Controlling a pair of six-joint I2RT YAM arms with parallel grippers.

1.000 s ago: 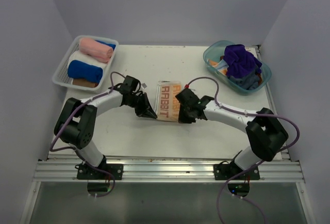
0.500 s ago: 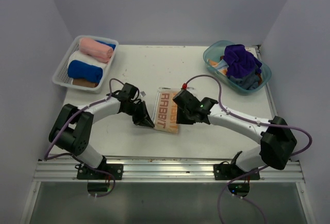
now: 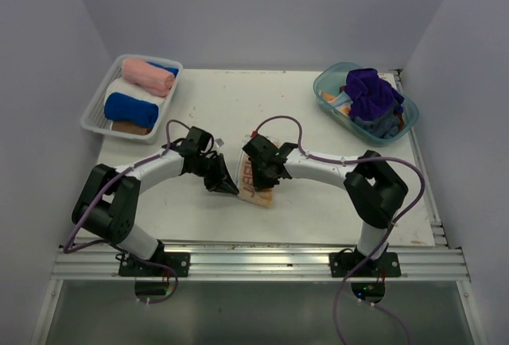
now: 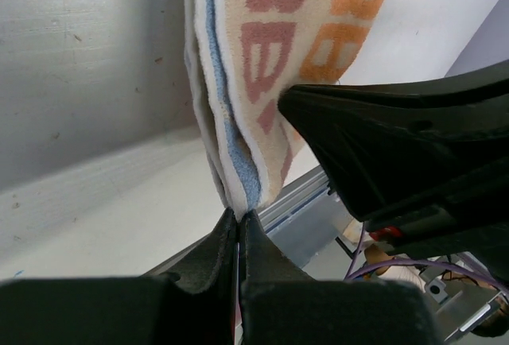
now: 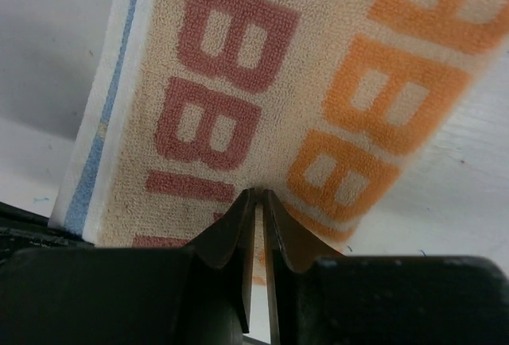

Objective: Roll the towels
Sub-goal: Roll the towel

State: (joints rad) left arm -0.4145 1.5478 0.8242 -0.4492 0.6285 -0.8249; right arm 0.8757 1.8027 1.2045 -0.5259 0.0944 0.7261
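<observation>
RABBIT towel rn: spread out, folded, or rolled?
Folded, not rolled: the RABBIT towel shows stacked layers along its edge in the left wrist view, and from above it is a narrow strip.

Lab booth — plain walls, aluminium rail.

White links, black joints, purple cables, and a black left gripper and right gripper.

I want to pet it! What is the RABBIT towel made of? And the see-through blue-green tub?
RABBIT towel: looks like soft terry cloth, maybe cotton. Up close its surface is fuzzy and matte, and it hangs in limp folds.
Tub: seems to be smooth clear plastic tinted teal, since the cloths inside show faintly through its wall.
</observation>
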